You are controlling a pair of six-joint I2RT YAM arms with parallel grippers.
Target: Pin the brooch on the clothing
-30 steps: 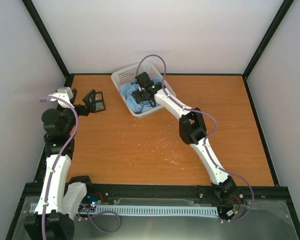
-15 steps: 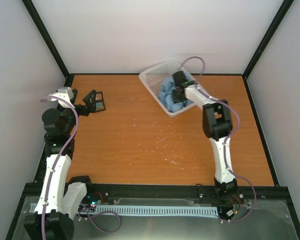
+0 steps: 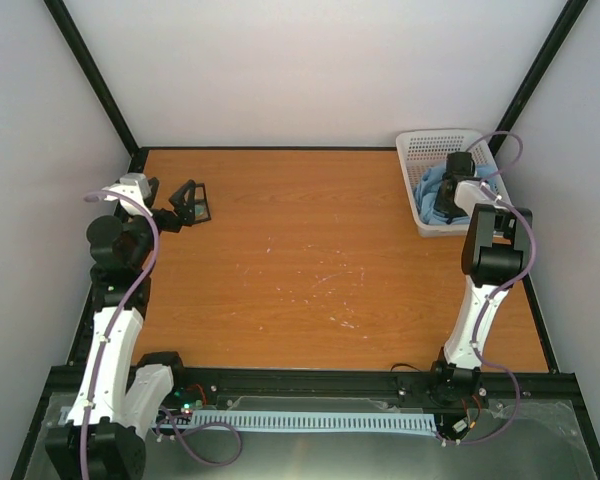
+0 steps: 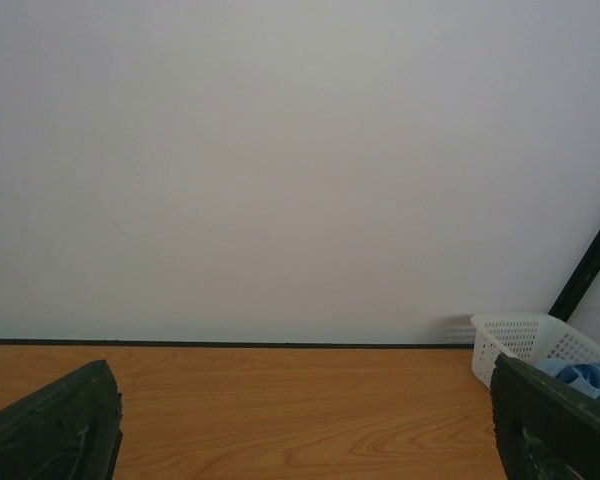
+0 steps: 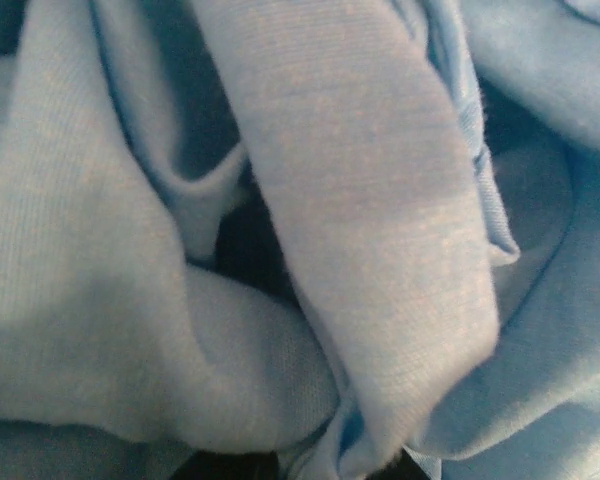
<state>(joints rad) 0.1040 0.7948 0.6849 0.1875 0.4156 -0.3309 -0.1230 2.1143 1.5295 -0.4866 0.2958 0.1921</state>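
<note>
The clothing (image 3: 431, 190) is a light blue bundle lying in a white mesh basket (image 3: 448, 139) at the table's back right corner. My right gripper (image 3: 448, 203) reaches down into that bundle. In the right wrist view, folds of the clothing (image 5: 360, 200) fill the picture and bunch together at my right gripper (image 5: 325, 462), which is shut on the fabric. My left gripper (image 3: 166, 216) stands open at the far left, with nothing between its fingers (image 4: 55, 430). The brooch is out of view.
A small black-framed box (image 3: 192, 203) lies on the table just right of my left gripper. The left wrist view looks across the bare wood to the basket (image 4: 520, 338) and the white back wall. Black frame posts rise at the back corners.
The right arm has swung from the back middle to the back right corner, carrying the basket and clothing along. Its gripper has shut. The left arm has hardly moved.
</note>
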